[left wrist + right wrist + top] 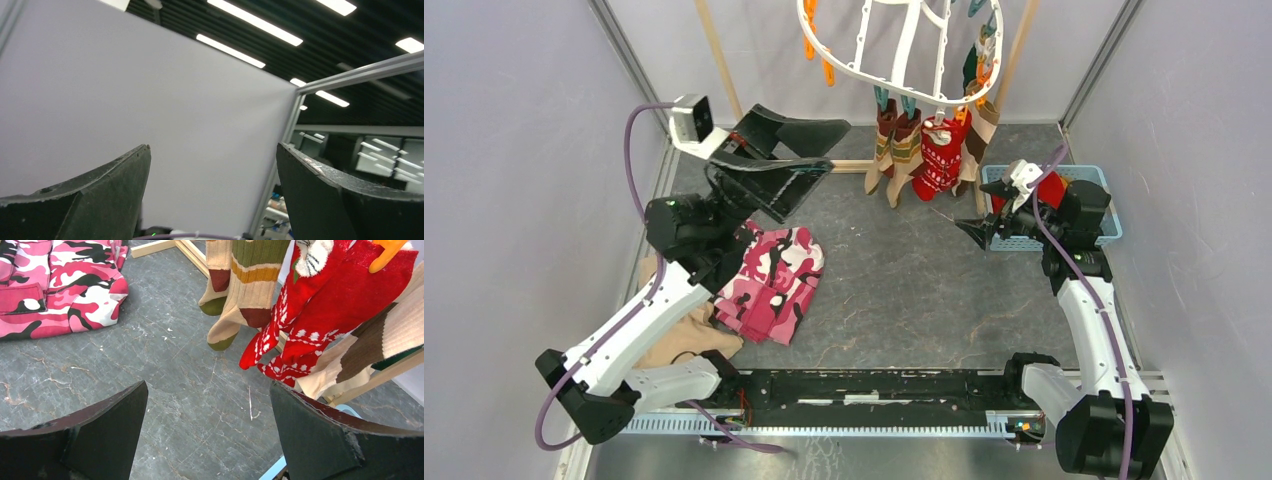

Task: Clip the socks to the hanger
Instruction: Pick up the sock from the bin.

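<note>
The white oval hanger point(894, 62) hangs at the back centre with orange and teal clips. Tan-striped socks point(902, 150), red patterned socks point(939, 158) and a cream-brown sock point(981, 130) hang clipped from its near rim. They also show in the right wrist view: tan-striped socks point(245, 285), red socks point(325, 305), cream-brown sock point(385, 337). A red sock point(1052, 188) lies in the blue basket point(1104, 232). My right gripper point(984, 215) point(208, 385) is open and empty, well above the table beside the basket's left edge. My left gripper point(837, 146) point(212, 146) is open, empty, raised and facing the wall.
A pink camouflage cloth point(774, 280) point(55, 285) lies left of centre, with a tan cloth point(684, 335) under my left arm. The wooden pole rack point(719, 60) stands at the back, its base bar point(190, 252) on the table. Grey walls enclose both sides.
</note>
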